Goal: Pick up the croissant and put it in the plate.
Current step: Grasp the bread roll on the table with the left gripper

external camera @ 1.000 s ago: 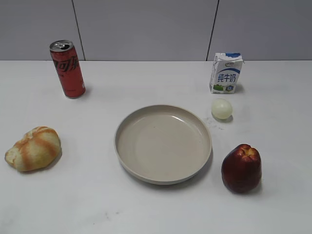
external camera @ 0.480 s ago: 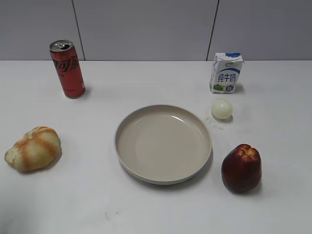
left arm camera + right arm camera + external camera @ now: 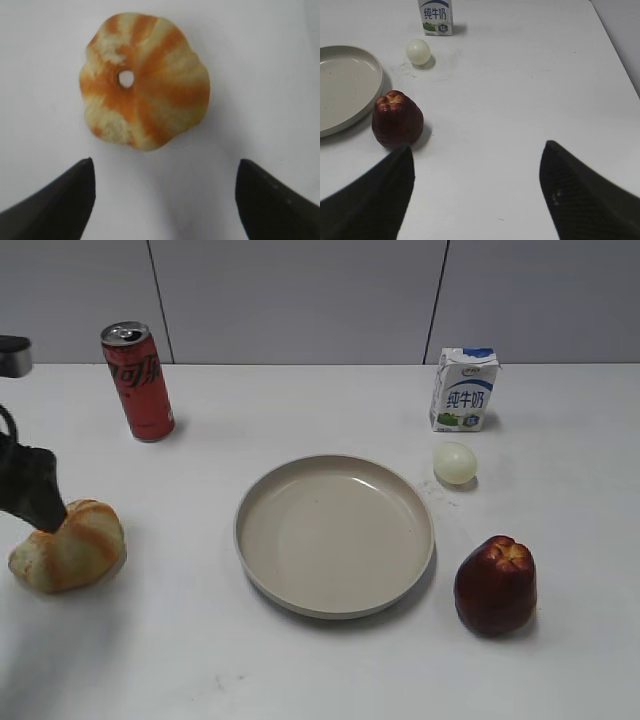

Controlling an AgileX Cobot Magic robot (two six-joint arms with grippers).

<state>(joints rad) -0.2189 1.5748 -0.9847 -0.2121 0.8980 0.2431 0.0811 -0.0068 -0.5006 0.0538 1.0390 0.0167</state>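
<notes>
The croissant (image 3: 68, 545), a cream roll with orange stripes, lies on the white table at the far left. The left wrist view shows it from above (image 3: 145, 80), just ahead of my open left gripper (image 3: 165, 175). In the exterior view the left gripper (image 3: 35, 495) hangs at the left edge, right over the croissant's back. The beige plate (image 3: 335, 612) sits empty at the table's middle and shows at the left edge of the right wrist view (image 3: 345, 120). My right gripper (image 3: 477, 155) is open over bare table; it is out of the exterior view.
A red cola can (image 3: 137, 381) stands at the back left. A milk carton (image 3: 463, 389) stands at the back right, with a pale egg (image 3: 454, 463) in front of it. A dark red apple (image 3: 495, 584) sits right of the plate.
My left gripper has come into the exterior view from the left edge and now hangs over the croissant. The croissant and the other things have not moved.
</notes>
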